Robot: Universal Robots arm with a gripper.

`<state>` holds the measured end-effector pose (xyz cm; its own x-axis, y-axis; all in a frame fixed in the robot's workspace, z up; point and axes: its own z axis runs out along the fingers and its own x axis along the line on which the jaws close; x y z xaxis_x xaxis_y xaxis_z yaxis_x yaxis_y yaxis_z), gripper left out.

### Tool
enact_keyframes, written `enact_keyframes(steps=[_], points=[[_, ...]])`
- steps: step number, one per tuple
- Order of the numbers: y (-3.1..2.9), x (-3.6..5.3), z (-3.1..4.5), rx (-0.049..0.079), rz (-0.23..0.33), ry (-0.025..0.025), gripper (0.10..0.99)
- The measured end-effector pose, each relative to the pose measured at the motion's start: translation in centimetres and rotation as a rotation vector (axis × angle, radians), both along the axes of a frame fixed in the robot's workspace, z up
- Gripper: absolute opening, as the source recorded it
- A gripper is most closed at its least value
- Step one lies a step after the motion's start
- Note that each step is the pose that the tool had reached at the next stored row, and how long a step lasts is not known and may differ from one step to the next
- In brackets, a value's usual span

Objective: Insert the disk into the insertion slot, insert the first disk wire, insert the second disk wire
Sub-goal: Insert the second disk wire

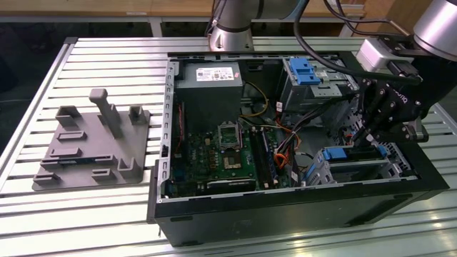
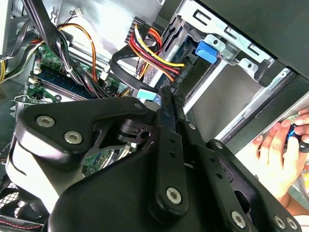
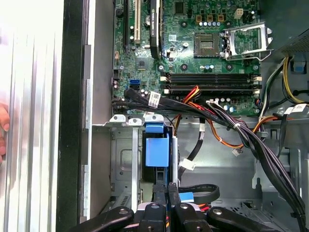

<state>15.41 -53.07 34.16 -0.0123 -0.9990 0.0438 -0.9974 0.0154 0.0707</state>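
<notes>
The disk sits inside the insertion slot (image 1: pixel 395 163), the small grey cage at the case's near corner on the exterior view's right. Its blue carrier handle (image 1: pixel 348 154) (image 3: pixel 157 151) (image 2: pixel 207 50) shows at the slot's mouth (image 3: pixel 123 159). My gripper (image 1: pixel 362 140) (image 3: pixel 167 191) (image 2: pixel 166 94) hangs just above that handle, fingers nearly closed, most likely on something thin. A black cable with a light blue tag (image 2: pixel 147 95) (image 3: pixel 186 196) loops right beside the fingertips. Red, yellow and orange wires (image 2: pixel 154 48) run past it.
The open computer case (image 1: pixel 300 206) lies on a slatted table. A larger grey cage with a blue latch (image 1: pixel 303 69) stands at the back. A grey fixture plate (image 1: pixel 93 150) lies on the exterior view's left. A person's hand (image 2: pixel 275 150) rests outside the case wall.
</notes>
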Motion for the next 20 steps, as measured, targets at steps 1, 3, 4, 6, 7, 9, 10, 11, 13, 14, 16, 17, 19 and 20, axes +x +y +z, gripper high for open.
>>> enact_keyframes(steps=[1,3,4,6,7,9,10,11,13,14,16,17,19,20], points=[[-0.02,0.00,-0.02,0.000,0.000,0.0000,0.141],[-0.07,0.00,-0.03,0.000,0.000,0.0000,0.141],[-0.09,0.01,-0.05,0.000,0.000,0.0000,0.141],[-0.14,0.01,-0.07,0.000,0.000,0.0000,0.141],[-0.17,0.01,-0.08,0.000,0.000,0.0000,0.141],[-0.20,0.02,-0.10,0.000,0.000,0.0000,0.141],[-0.21,0.04,-0.12,0.000,0.000,-0.0001,0.141],[-0.22,0.06,-0.13,0.000,0.000,-0.0001,0.141],[-0.24,0.09,-0.15,0.000,0.000,-0.0001,0.141],[-0.25,0.10,-0.17,0.000,0.000,0.0000,0.141],[-0.25,0.10,-0.20,0.000,0.000,0.0000,0.141],[-0.26,0.11,-0.22,0.000,0.000,-0.0001,0.141],[-0.25,0.11,-0.26,0.000,0.000,0.0000,0.141],[-0.25,0.11,-0.29,0.000,0.000,-0.0001,0.141]])
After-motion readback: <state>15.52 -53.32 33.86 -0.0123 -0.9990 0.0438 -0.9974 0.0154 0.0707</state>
